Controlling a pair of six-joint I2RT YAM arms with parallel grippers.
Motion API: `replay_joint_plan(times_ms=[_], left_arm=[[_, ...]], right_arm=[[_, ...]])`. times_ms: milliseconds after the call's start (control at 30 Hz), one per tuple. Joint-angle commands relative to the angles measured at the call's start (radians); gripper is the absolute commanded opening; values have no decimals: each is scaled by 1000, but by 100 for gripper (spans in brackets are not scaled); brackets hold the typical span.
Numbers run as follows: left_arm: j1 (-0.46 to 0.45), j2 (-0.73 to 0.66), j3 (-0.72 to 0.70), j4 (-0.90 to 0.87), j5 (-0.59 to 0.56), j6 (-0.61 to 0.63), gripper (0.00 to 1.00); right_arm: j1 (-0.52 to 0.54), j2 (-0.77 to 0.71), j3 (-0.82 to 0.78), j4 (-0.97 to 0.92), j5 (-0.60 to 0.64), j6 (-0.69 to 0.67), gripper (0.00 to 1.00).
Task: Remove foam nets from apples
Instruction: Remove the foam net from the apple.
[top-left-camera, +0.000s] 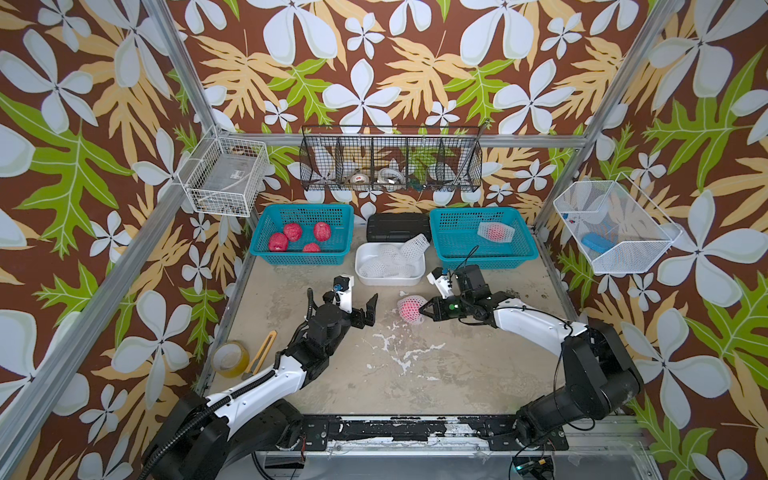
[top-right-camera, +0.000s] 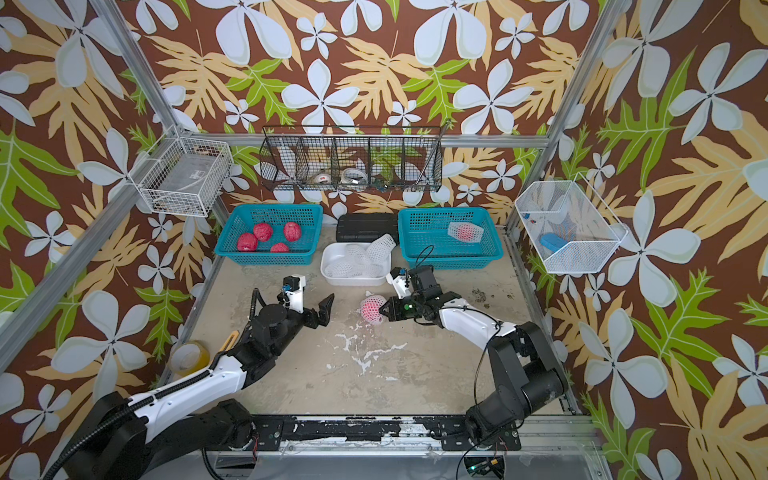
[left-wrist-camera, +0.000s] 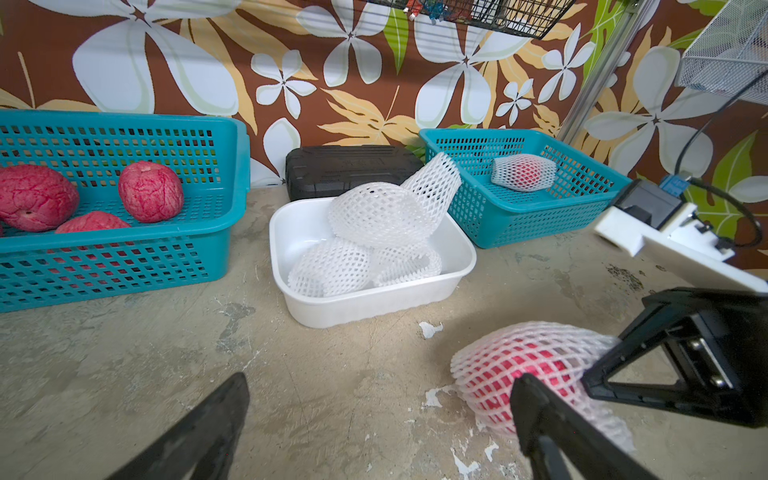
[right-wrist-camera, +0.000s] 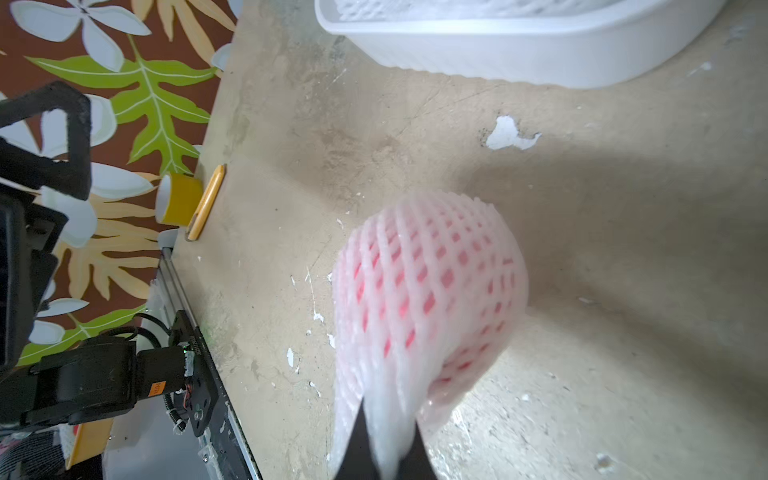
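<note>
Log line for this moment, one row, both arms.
right gripper: shut on foam net | left gripper: open, apart | apple: inside net

Obscured, cropped, indistinct items
Veiled by blurred foam net (right-wrist-camera: 395, 274): apple (right-wrist-camera: 429, 302); cropped at wrist-view edge: right gripper (right-wrist-camera: 388, 415); too small to identify: black wire basket (top-left-camera: 465, 166) contents.

Left gripper (left-wrist-camera: 382, 380) wide apart and raised; right gripper (top-left-camera: 424, 309) tightly closed, both arms forward.

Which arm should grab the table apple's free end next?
Left, likely: left gripper is open, empty, beside the netted apple; right gripper is shut on its foam net.
</note>
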Motion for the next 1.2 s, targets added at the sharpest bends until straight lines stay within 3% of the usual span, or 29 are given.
replay_joint_plan(times_ms=[0,67,167,267,400,500,600,1167], left_arm=[[1,-9,7,-8,-10,3,100],[0,-9,14,-17,-10,6,100],[1,-6,17,-22,-11,6,100],[1,1,6,-1,-16,3,100],[0,14,13,-4,-10,6,100],[1,9,14,-13,-12,5,100],[1,8,5,5,-11,1,100],[1,28,17,8,-10,7,100]], right_arm=[[29,24,101,-303,110,-69,0],[76,39,193,-447,165,-104,0],[157,35,329,-616,372,-116,0],[171,52,330,-619,442,-124,0],[216,110,424,-698,466,-138,0],[238,125,430,-654,477,-150,0],[245,223,473,-712,453,-177,0],[270,234,636,-786,481,-219,0]])
